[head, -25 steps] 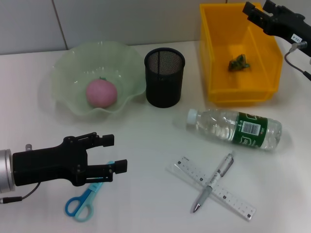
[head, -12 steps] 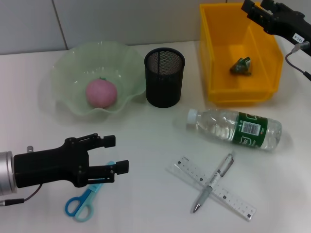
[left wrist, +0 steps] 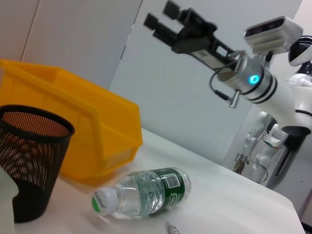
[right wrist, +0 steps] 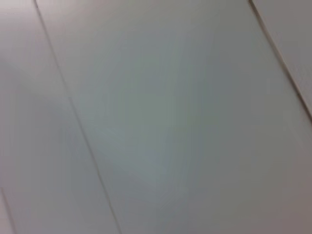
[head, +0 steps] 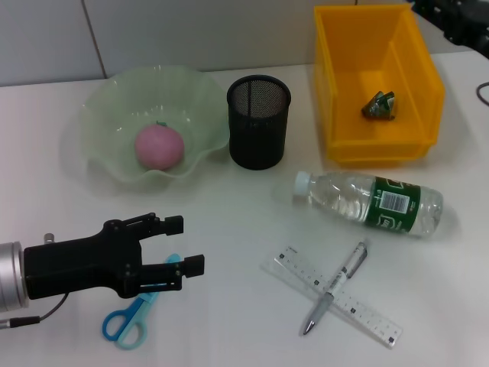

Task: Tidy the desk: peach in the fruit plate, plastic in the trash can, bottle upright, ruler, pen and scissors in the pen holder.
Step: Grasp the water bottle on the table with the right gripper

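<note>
A white surface (head: pixel 229 222) fills the foreground, evenly lit, with soft shadows. Behind it stands a pale grey panelled wall (head: pixel 153 34) with thin dark seams. Another white humanoid robot (left wrist: pixel 273 141) stands off beyond the far edge of the surface.

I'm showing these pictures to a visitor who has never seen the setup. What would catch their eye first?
Probably the bright yellow bin at the far right, with crumpled green plastic inside. Next, the left claw, open, hovering just above the blue scissors at the near left. Behind it, a pink peach sits in the pale green plate.
</note>
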{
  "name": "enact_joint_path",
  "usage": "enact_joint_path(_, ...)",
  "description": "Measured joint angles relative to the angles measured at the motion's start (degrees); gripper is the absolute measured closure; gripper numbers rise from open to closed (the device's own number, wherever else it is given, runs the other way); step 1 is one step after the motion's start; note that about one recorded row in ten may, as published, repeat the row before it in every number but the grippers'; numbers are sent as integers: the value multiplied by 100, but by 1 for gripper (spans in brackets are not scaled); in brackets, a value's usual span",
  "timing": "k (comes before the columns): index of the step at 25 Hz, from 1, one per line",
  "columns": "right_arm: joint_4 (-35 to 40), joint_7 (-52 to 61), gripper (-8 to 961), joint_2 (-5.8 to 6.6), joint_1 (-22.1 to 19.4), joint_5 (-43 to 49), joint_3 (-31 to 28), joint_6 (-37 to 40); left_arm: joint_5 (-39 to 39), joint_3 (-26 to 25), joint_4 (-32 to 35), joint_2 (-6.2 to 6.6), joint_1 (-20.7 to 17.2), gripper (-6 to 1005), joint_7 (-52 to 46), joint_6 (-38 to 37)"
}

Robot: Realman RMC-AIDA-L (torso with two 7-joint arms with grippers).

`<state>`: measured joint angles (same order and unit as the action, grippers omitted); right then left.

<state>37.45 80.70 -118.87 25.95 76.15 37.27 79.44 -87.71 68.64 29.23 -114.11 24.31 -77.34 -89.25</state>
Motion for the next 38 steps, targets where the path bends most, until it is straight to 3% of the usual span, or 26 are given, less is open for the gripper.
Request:
enact_joint_path(7,294,574,245,84,-189,49,65,580,0,7,-22,-7,-8,125,0,-16)
enact_joint_path(13,330,1008,153,360,-219,259,78,1299,0,6,-32,-6,-29,125,0,-38)
enact_joint_path(21,858,2035,158,772,-77,1222,77,1883,0,30,-32,-33,-42,126,32,-40)
enact_joint_path(30,2101,3259,159,882,400,3221,88,2408,0,36,-24,-41,-42,126,53,-53)
enact_joint_path(38,2196,3480,160,933,979,4678,307,2734,0,23,3,-72,-23,126,61,-58)
